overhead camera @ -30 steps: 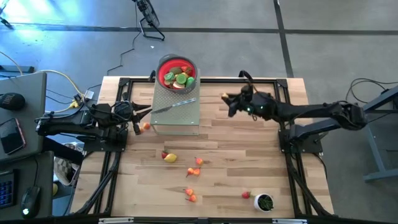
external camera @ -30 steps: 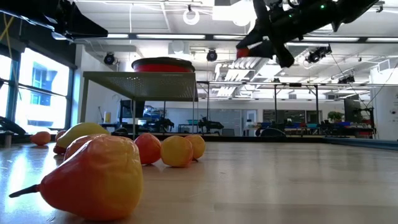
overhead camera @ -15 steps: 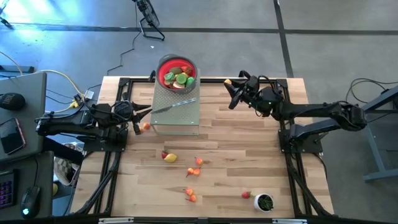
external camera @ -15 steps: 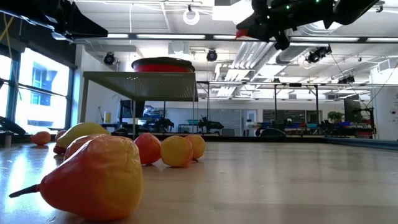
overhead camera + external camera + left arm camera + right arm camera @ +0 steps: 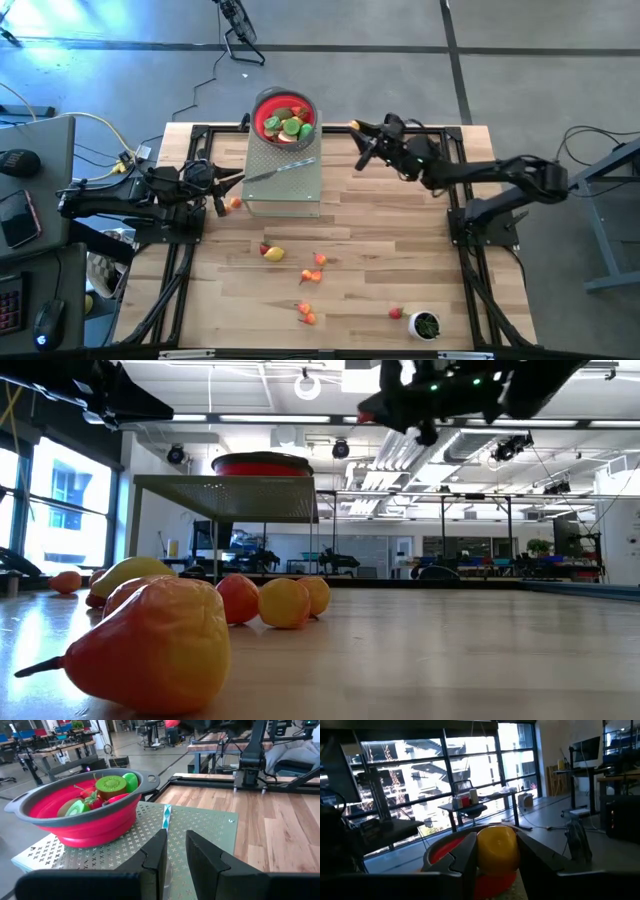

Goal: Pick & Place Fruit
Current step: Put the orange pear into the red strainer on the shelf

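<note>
Gripping a yellow toy fruit between its fingers, the right gripper hangs raised, with the red bowl just beyond. The left gripper rests narrowly parted, empty.

My table is pale planked wood with a soft sheen. The stand is dull perforated metal, the red bowl smooth rubbery plastic (grey rim). The yellow fruit between my matt dark fingers looks glossy plastic.
</note>
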`<state>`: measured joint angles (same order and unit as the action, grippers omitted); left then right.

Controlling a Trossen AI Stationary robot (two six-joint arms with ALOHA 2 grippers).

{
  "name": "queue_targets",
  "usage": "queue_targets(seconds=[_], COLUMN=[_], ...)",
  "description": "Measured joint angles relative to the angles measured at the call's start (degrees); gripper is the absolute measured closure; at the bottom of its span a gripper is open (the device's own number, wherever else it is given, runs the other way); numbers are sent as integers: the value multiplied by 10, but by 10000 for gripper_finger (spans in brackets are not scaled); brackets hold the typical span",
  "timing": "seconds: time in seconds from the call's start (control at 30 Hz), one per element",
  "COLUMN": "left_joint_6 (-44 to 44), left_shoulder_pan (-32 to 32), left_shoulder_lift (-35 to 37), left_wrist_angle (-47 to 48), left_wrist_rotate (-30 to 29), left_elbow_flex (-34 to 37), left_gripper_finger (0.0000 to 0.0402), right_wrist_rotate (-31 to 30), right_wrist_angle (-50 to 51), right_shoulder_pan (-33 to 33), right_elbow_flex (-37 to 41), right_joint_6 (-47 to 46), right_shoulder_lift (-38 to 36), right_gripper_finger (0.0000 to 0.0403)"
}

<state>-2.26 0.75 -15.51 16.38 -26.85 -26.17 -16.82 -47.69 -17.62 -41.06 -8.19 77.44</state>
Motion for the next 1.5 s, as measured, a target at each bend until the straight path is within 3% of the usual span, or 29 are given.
queue_targets(seconds=[0.27,0.6,0.97,1.37,1.5], left_joint_6=[0,0,0,0,0], left_shoulder_pan=[0,0,0,0,0], left_shoulder_lift=[0,0,0,0,0], left_wrist_angle=[0,0,0,0,0], left_wrist_rotate=[0,0,0,0,0], left_elbow_flex=[0,0,0,0,0], left_gripper_finger=[334,334,334,334,334], right_wrist_rotate=[79,81,92,98,78], right_wrist_angle=[55,188,216,214,224], right_shoulder_pan=[-6,-21,-65,-63,-64], right_elbow_flex=[-140,-319,-347,-347,-347], right_joint_6=[10,78,70,95,95], right_shoulder_lift=[126,248,290,289,274], right_gripper_finger=[292,292,284,192,181])
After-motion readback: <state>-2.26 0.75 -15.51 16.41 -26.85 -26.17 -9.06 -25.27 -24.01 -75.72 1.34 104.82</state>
